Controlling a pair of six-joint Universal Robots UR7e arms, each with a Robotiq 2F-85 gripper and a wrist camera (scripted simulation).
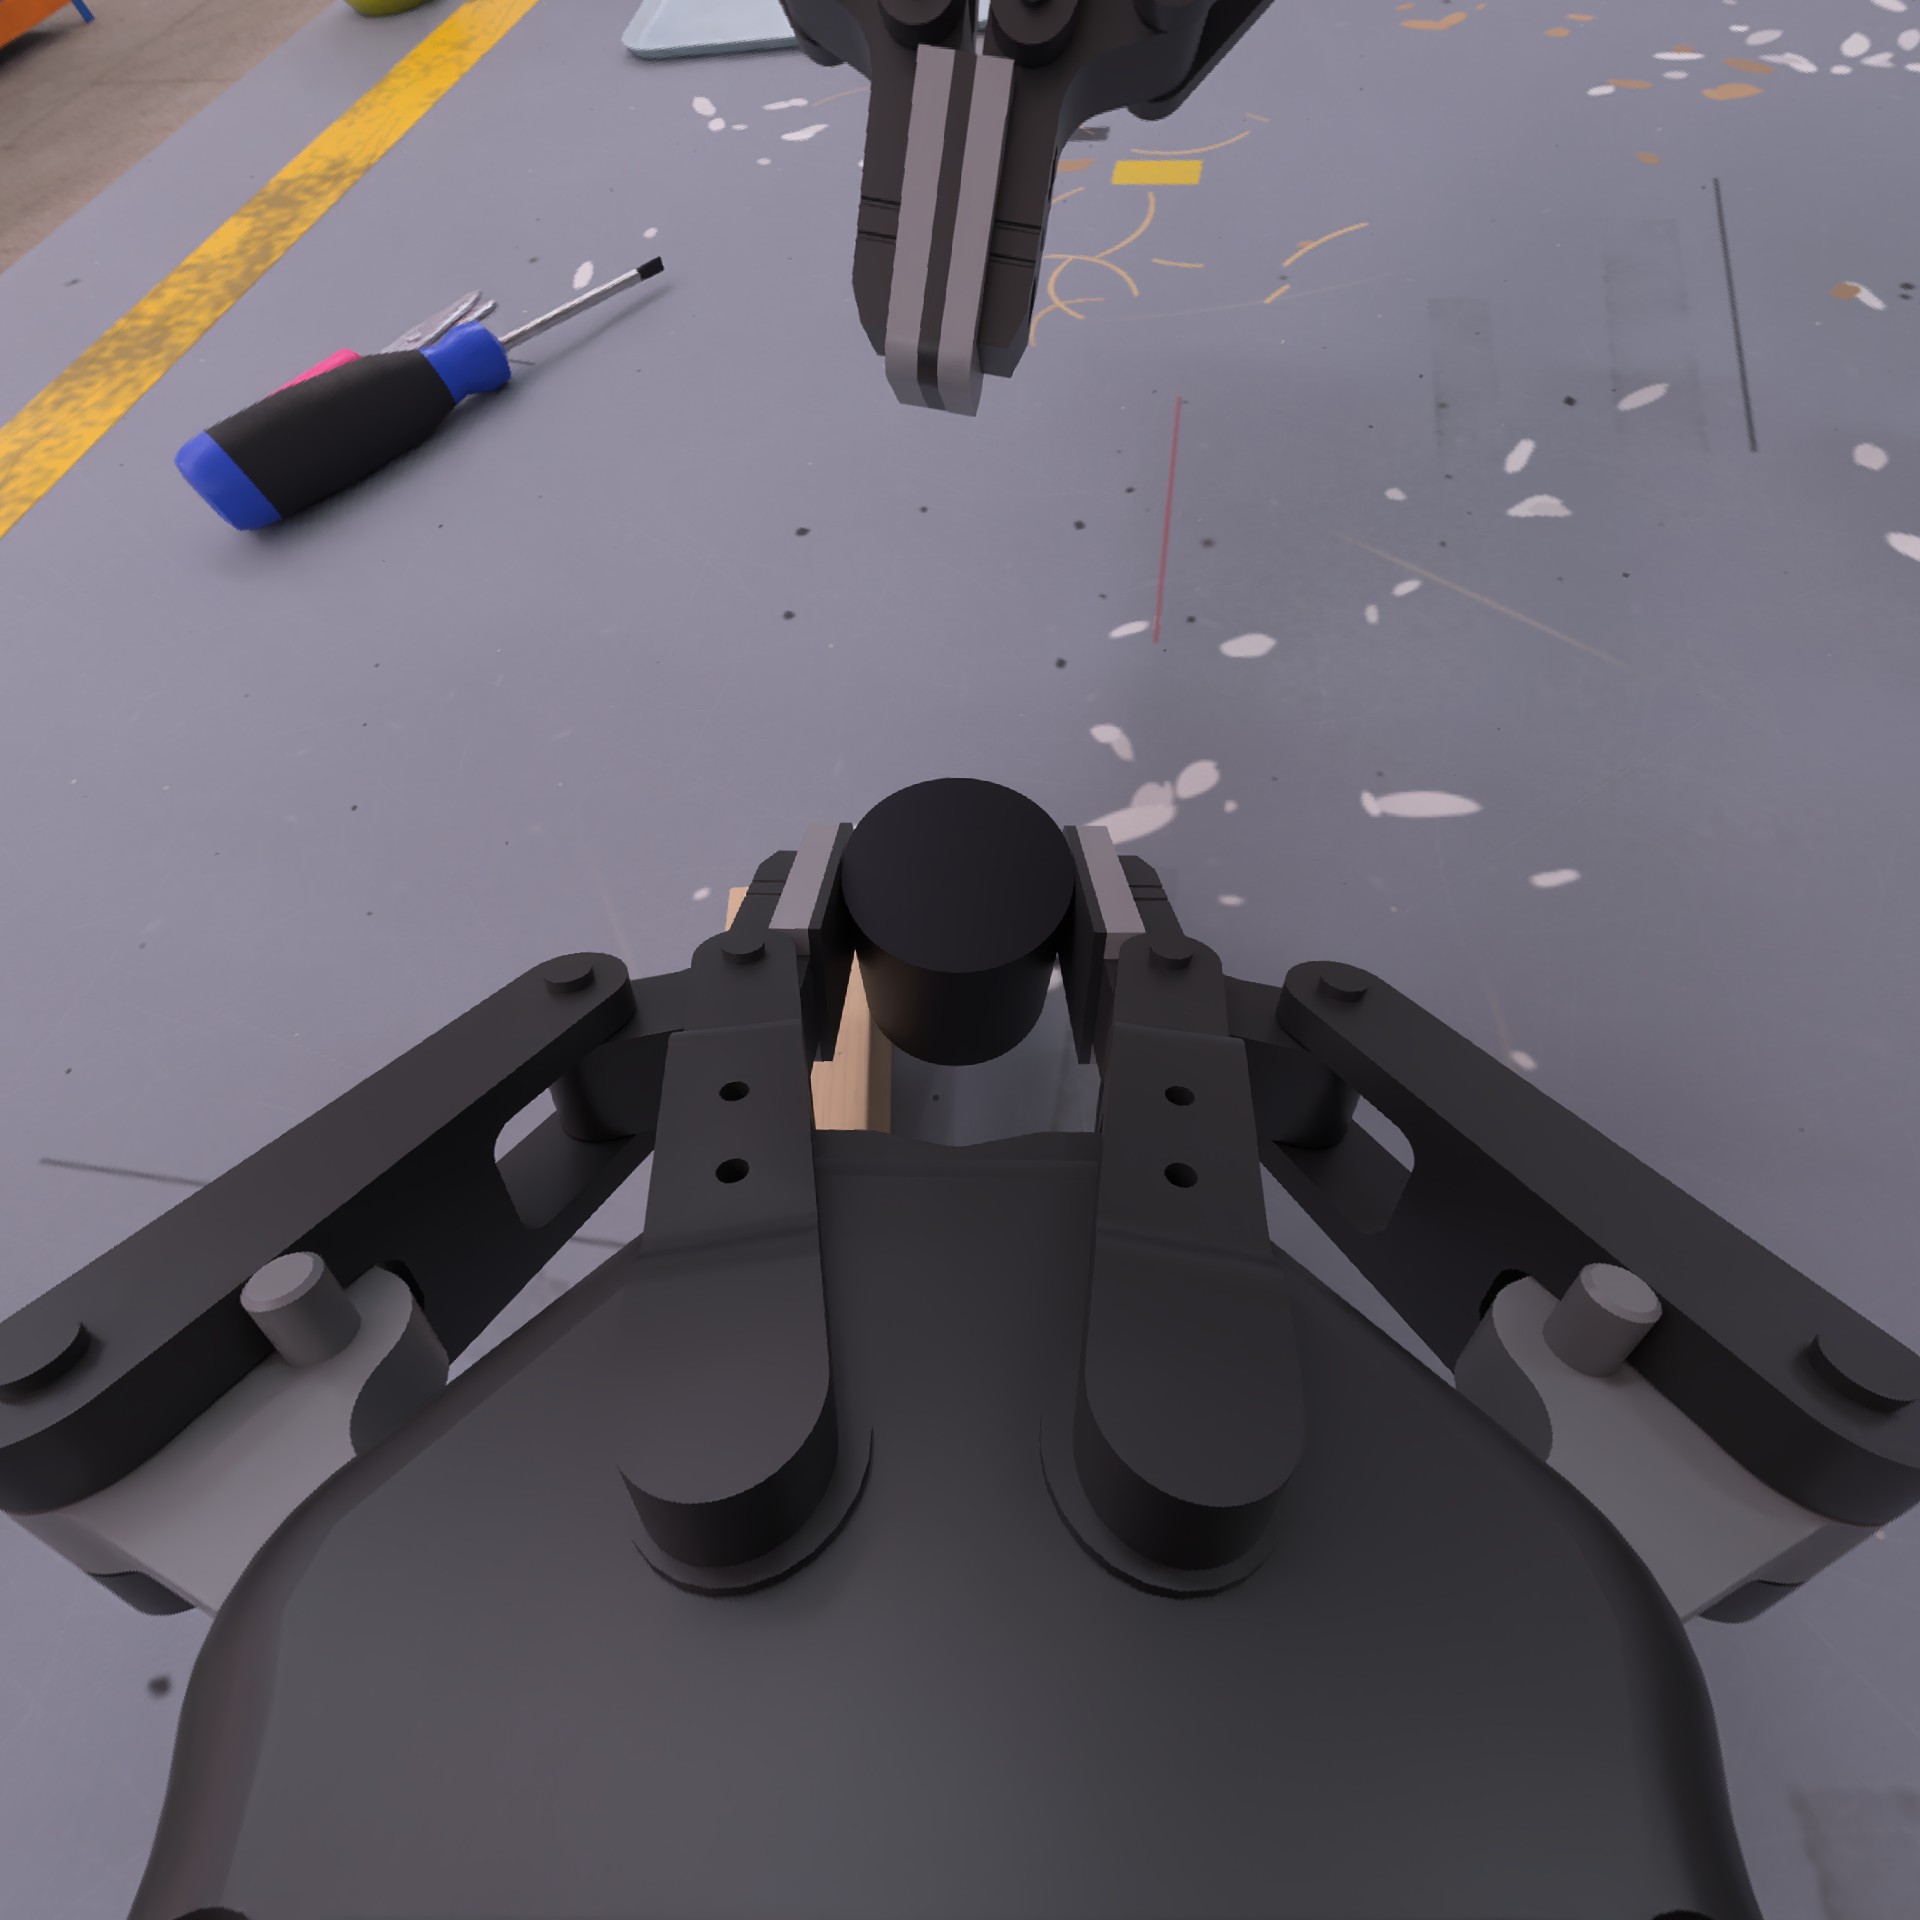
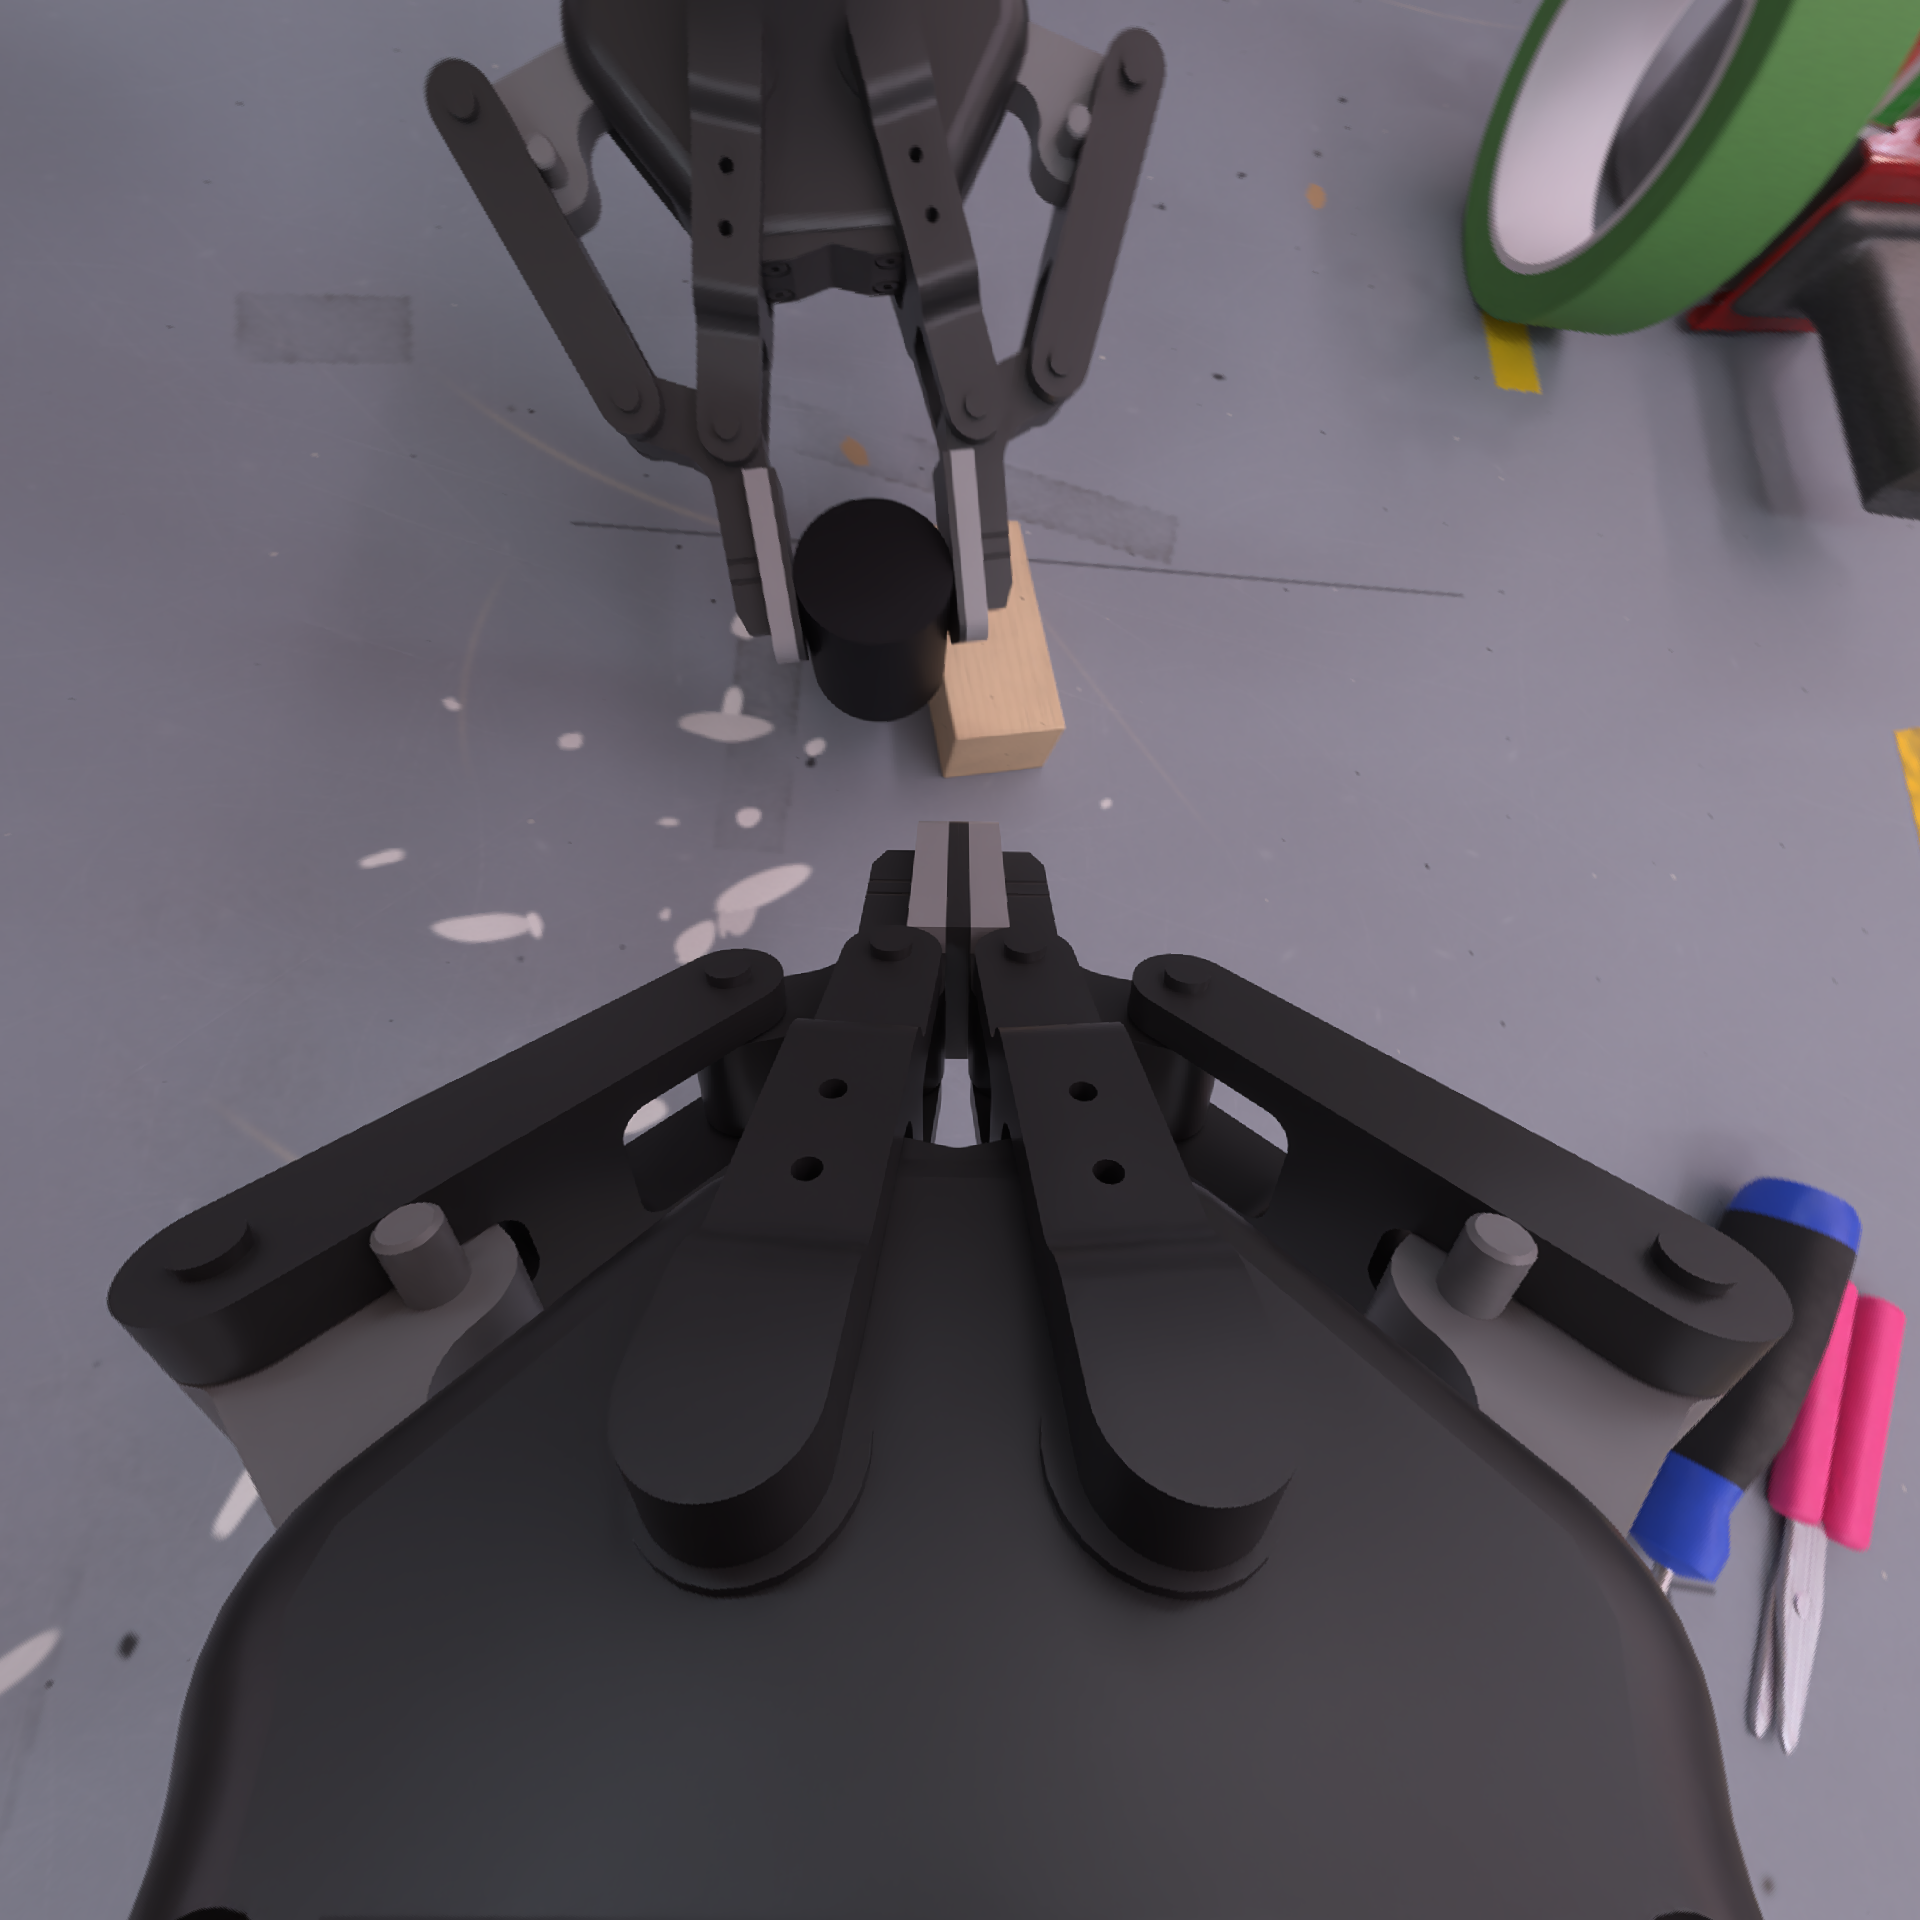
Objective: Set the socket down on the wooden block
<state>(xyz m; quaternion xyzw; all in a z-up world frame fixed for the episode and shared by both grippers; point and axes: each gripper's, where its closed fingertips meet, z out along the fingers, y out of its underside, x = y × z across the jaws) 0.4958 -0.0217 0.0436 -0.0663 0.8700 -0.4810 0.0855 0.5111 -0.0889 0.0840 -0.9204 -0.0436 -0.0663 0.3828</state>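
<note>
My left gripper (image 1: 956, 844) is shut on the socket (image 1: 956, 935), a black cylinder held upright between the pads. The wooden block (image 1: 852, 1081), pale and rectangular, shows only as a sliver below and behind my left finger. In the right wrist view the left gripper (image 2: 883, 634) holds the socket (image 2: 873, 644) just left of the wooden block (image 2: 997, 696), overlapping its side, not over its top. I cannot tell whether the socket touches the table. My right gripper (image 2: 956, 862) is shut and empty, hovering a short way in front of the block; it also shows in the left wrist view (image 1: 940, 390).
A blue-and-black screwdriver (image 1: 343, 426) lies over pink-handled scissors (image 2: 1839, 1423) at one side. A green tape roll (image 2: 1662, 156) leans on a red and black object (image 2: 1870, 312). A yellow stripe (image 1: 239, 239) runs near the table edge. A pale tray (image 1: 707, 26) lies beyond.
</note>
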